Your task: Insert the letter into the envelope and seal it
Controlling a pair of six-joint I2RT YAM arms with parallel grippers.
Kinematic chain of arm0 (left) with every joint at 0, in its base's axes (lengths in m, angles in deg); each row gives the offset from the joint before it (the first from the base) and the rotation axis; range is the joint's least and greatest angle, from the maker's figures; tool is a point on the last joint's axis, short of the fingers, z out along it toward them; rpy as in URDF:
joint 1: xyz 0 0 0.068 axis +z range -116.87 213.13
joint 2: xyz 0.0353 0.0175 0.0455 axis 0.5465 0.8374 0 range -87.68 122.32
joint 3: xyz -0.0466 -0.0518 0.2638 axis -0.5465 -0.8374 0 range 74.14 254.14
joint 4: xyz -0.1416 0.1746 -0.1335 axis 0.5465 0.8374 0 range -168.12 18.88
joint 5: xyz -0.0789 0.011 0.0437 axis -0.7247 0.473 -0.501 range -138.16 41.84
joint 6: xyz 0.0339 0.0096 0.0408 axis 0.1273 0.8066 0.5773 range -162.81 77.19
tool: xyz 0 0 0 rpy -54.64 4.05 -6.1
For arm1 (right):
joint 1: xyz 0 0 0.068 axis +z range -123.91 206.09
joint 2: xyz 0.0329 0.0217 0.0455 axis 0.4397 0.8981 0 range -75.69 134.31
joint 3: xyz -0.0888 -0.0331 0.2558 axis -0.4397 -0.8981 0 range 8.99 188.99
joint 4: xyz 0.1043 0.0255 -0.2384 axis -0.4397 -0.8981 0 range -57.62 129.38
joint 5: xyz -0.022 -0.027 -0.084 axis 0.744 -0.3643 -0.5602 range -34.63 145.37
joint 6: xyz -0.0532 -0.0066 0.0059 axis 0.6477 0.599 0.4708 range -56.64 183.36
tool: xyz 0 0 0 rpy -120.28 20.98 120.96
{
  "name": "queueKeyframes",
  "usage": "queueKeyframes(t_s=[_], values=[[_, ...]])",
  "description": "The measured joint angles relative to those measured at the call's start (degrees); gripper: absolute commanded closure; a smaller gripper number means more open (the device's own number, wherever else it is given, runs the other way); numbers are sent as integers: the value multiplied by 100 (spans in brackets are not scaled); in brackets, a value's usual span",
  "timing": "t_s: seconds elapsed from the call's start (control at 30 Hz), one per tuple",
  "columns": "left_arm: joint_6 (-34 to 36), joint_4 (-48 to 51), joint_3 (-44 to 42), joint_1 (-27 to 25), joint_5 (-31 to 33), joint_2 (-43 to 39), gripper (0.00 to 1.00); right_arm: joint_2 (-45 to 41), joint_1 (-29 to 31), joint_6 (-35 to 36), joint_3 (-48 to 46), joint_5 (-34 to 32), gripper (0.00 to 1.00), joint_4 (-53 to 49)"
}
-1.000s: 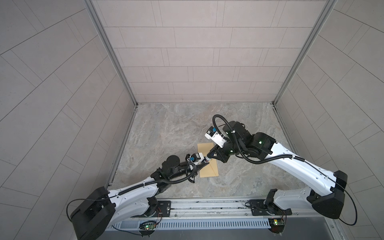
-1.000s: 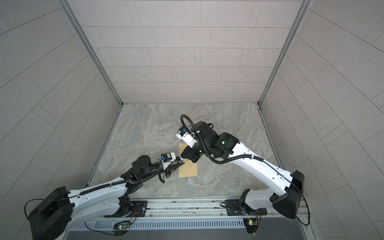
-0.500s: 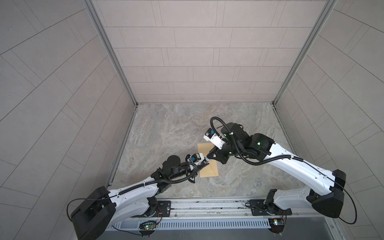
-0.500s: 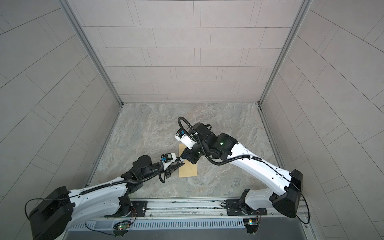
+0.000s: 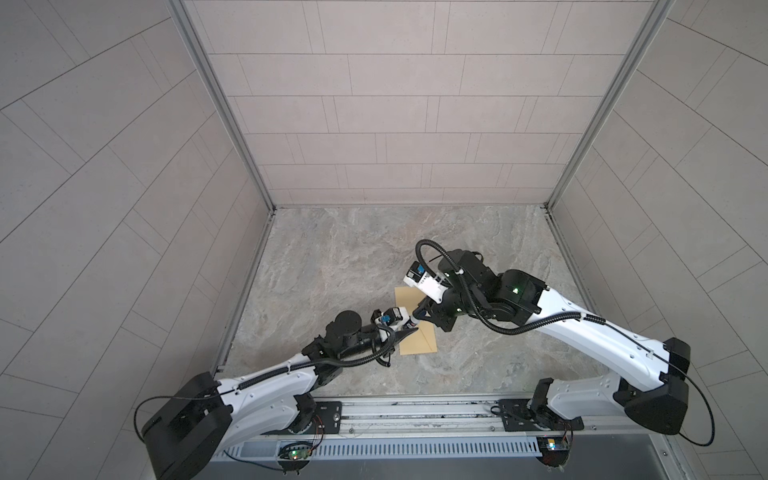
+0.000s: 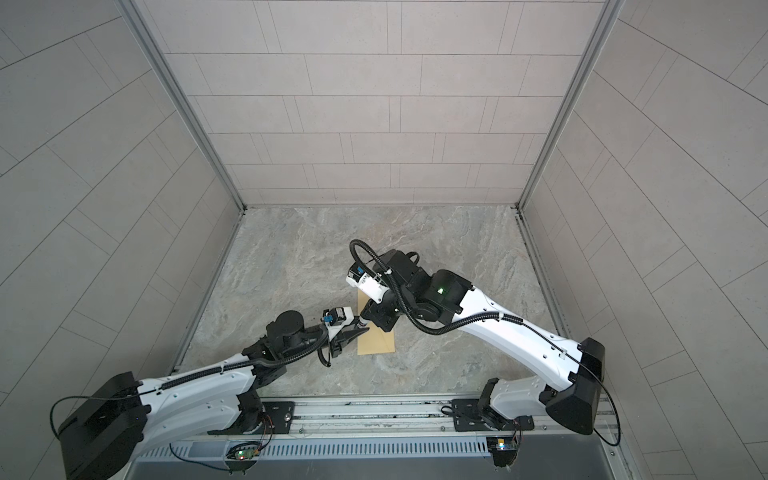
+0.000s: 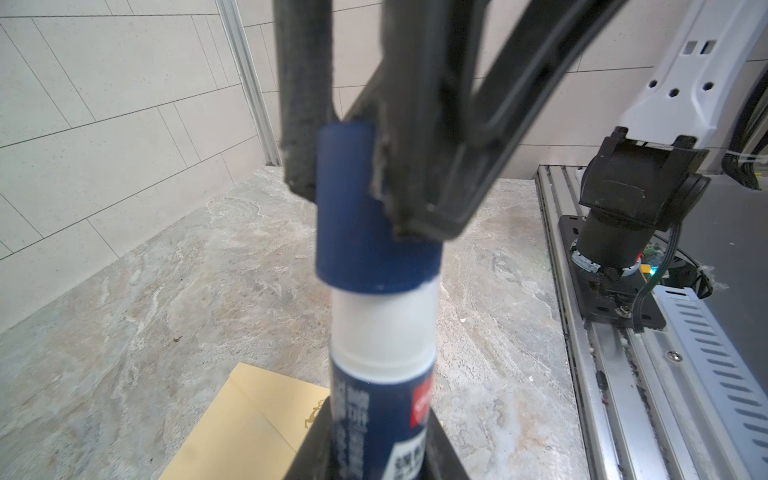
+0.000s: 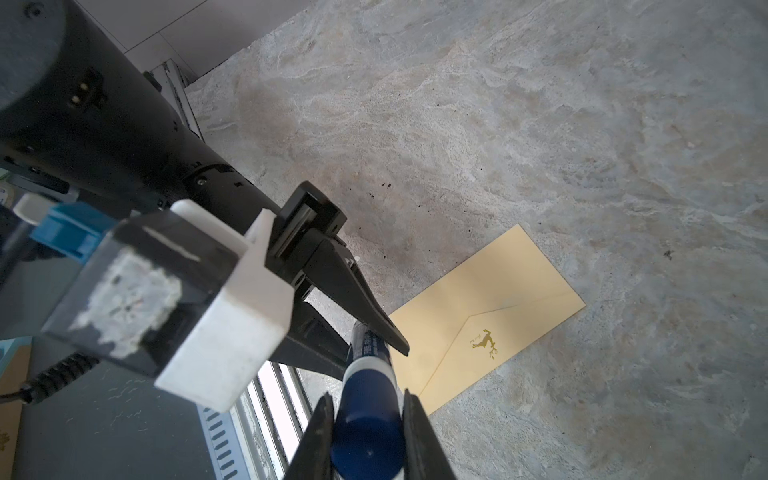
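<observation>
The envelope [image 5: 420,344] [image 6: 376,344] is mustard-tan and lies flat on the stone table. Its flap is down and shows a small gold deer mark [image 8: 484,338]. The letter is hidden. A blue glue stick [image 7: 380,399] [image 8: 368,347] hangs above the envelope's near edge [image 7: 249,424], held from both ends. My left gripper [image 7: 374,451] [image 5: 410,331] is shut on its labelled body. My right gripper [image 8: 368,399] [image 5: 420,321] is shut on its dark blue cap [image 7: 365,232] [image 8: 368,432]. A white neck shows between cap and body.
The aluminium rail [image 5: 415,409] with both arm bases runs along the table's front edge. Tiled walls [image 5: 395,124] close in the back and both sides. Bare stone table [image 5: 353,257] stretches behind and to the right of the envelope.
My right gripper has shifted slightly left and toward the front with the cap end. The left arm and the envelope have not moved.
</observation>
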Motion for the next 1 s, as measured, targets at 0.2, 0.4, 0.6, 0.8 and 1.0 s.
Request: queueKeyframes(t_s=[0.2,0.4,0.6,0.8,1.0], values=[[0,15,0,-2,-33,20,100,-2,59,223,0,-52,100,-48],[0,39,0,-9,-52,20,100,-15,87,361,24,-118,100,-151],[0,-20,0,-13,-74,20,100,-22,101,402,120,-136,100,-302],[-7,-210,0,-11,-55,11,100,-22,98,398,291,-131,100,-503],[-13,-313,0,-11,-52,7,100,-85,76,376,420,-105,100,-566]])
